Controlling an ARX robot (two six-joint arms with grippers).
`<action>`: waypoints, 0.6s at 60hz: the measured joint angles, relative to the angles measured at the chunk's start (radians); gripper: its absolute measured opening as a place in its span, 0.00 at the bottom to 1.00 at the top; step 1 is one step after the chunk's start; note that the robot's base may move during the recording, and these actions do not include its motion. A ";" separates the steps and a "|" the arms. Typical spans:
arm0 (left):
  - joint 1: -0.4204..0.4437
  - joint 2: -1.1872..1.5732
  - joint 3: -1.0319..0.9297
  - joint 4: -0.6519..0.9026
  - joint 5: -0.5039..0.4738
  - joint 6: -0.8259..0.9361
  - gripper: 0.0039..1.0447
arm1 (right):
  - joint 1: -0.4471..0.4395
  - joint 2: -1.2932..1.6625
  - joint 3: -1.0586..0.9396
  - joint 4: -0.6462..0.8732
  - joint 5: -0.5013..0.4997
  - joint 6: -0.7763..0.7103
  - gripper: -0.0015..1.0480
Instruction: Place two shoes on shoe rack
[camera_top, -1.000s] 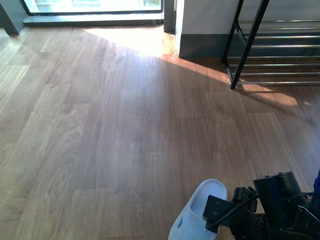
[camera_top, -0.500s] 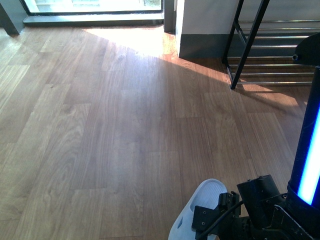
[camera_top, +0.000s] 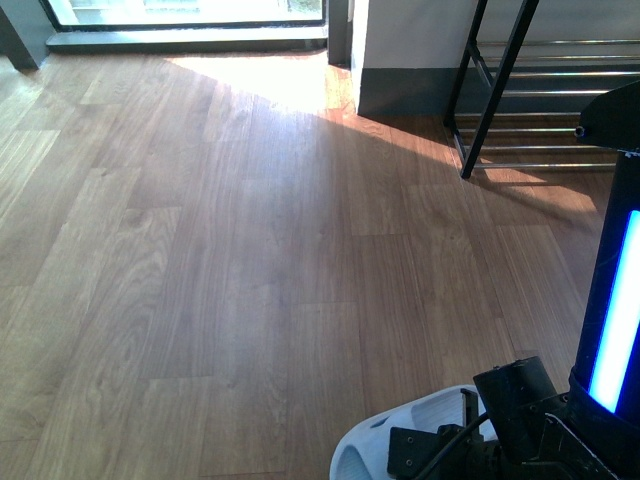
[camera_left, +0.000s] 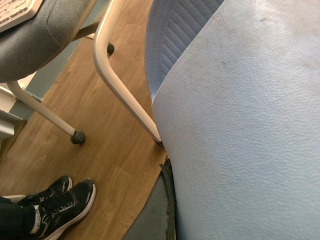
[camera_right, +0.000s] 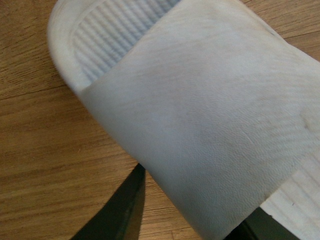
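Rack: black-framed shoe rack of thin silver bars (camera_top: 540, 95), no shoe on the bars I saw.
Left gripper (camera_left: 167, 200): I judged it pinching a lifted pale blue foam slide (camera_left: 240, 125).
Right gripper (camera_top: 440, 448): at a white foam slide (camera_right: 200, 125) on the wooden floor (camera_right: 40, 150); its grip I could not tell.
Remaining: both placements.

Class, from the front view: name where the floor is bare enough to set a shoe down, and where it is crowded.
Bare: the wide wood floor between the window sill, the shoe rack and the pale slipper. Crowded: the near right corner, where the right arm and slipper sit.
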 joint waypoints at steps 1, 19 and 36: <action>0.000 0.000 0.000 0.000 0.000 0.000 0.02 | -0.002 0.000 0.000 0.004 0.000 0.000 0.14; 0.000 0.000 0.000 0.000 0.000 0.000 0.02 | -0.018 -0.041 -0.052 0.117 0.014 0.031 0.02; 0.000 0.000 0.000 0.000 0.000 0.000 0.02 | -0.037 -0.451 -0.320 0.237 0.052 0.119 0.02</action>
